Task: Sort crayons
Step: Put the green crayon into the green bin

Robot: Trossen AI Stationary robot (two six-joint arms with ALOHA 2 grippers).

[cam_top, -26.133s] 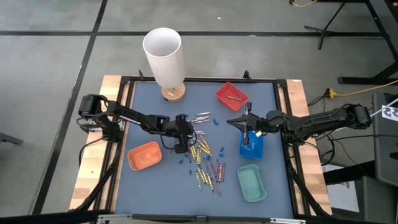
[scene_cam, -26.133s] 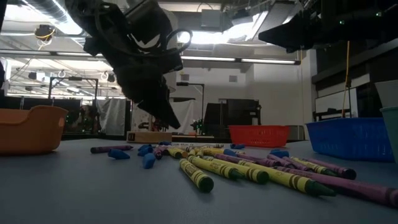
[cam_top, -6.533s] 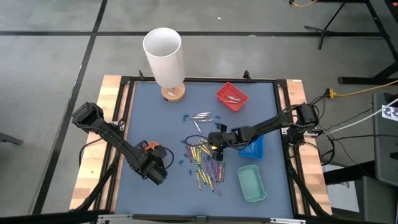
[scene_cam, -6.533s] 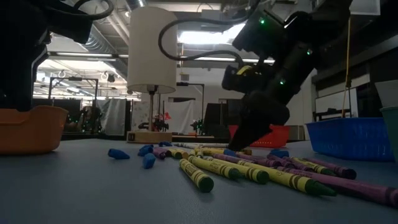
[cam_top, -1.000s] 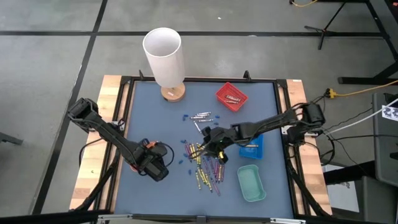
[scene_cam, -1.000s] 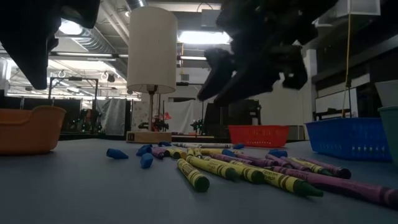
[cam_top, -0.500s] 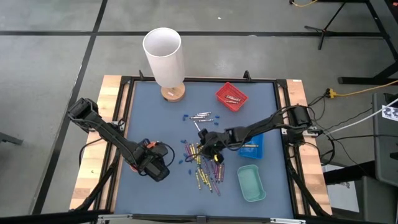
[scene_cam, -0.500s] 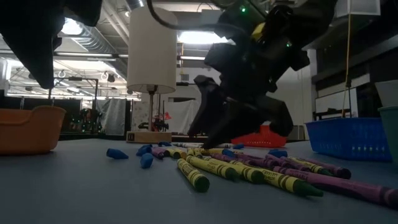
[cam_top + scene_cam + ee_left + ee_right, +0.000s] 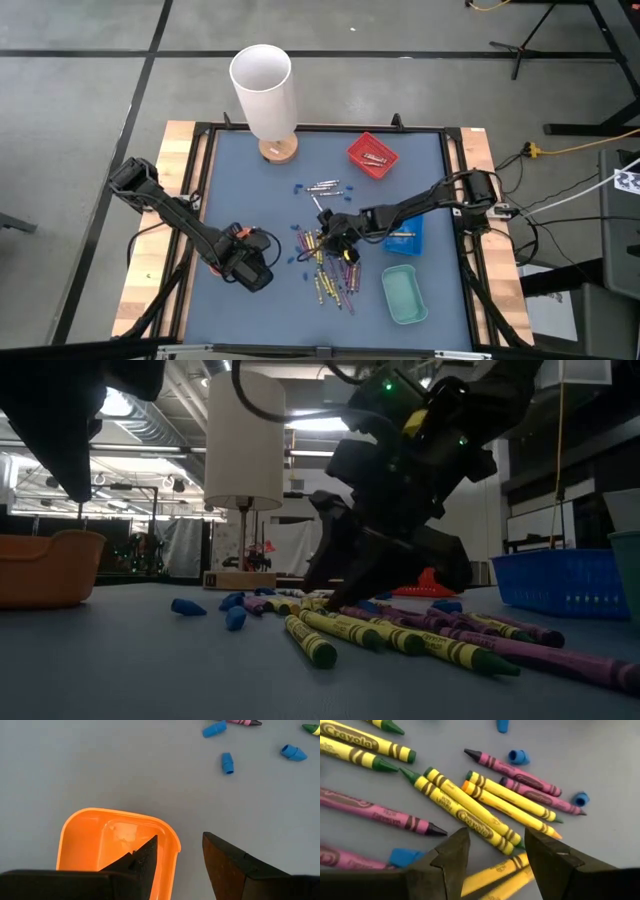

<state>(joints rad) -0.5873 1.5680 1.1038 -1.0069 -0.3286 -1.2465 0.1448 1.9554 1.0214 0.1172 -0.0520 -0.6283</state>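
Several crayons (image 9: pixel 332 262) in yellow, purple-pink and gold-orange lie loose in a heap at the table's middle, flat on the grey mat (image 9: pixel 400 635). My right gripper (image 9: pixel 328 234) is down at the heap's far left end, open, and slants down from the right. In the right wrist view its fingers stand on either side of a yellow crayon (image 9: pixel 492 870). My left gripper (image 9: pixel 252 272) hangs open over the orange tray (image 9: pixel 105 845) at the near left. One finger is over the tray's inside and one is outside its wall. My right gripper (image 9: pixel 497 851) has its open fingers down among the crayons, slanting from above and the table's right. A yellow crayon (image 9: pixel 485 875) lies on the mat between them. Whether the fingertips (image 9: pixel 335 596) touch it, I cannot tell.
A tall white cylinder on a wooden foot (image 9: pixel 264 90) stands at the far left. A red tray (image 9: pixel 373 155) with silver crayons is at the far right. A blue tray (image 9: pixel 408 240) and a green tray (image 9: pixel 403 293) sit right of the heap. Silver crayons (image 9: pixel 322 187) and small blue bits (image 9: pixel 226 763) lie loose.
My right gripper has come down from above the blue tray until its fingertips are among the crayons, shifting slightly toward the table's left. Its fingers have opened. The red tray holds more silver crayons than before.
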